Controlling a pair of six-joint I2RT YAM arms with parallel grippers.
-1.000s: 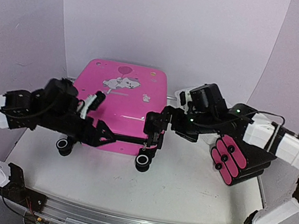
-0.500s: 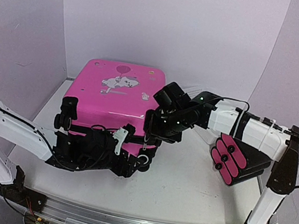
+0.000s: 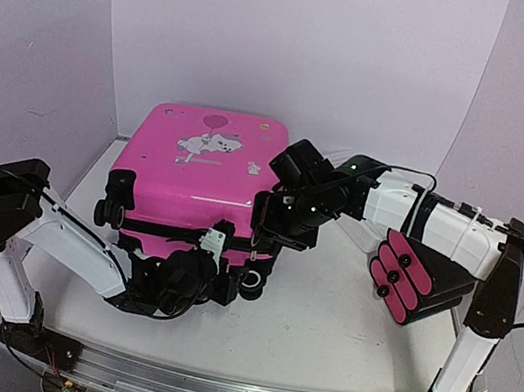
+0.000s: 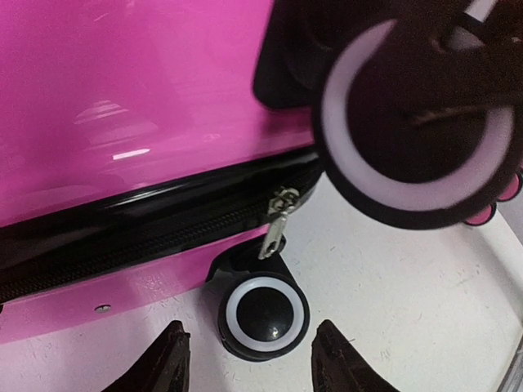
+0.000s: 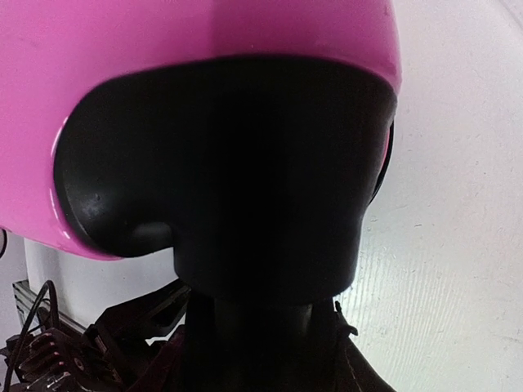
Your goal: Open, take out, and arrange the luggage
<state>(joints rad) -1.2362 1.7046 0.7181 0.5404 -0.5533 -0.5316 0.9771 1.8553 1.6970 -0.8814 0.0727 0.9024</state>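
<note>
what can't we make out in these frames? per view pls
- Right wrist: a black wheel housing of the luggage fills the frame; the fingertips of the right claw and any grip are hidden.
- Left wrist: the bottom edge cuts the fingers of the left claw; a near, blurred wheel blocks the upper right.
- Top external: the left arm covers its own fingertips at the zip.
- Inside the luggage: shut, unseen.

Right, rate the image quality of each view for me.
Top external: even soft light, sharp, mild sheen on the luggage lid. Left wrist: glare streaks on the pink shell, nearest wheel blurred, zip pull sharp. Right wrist: dark wheel housing fills the frame, hardly any detail.
</note>
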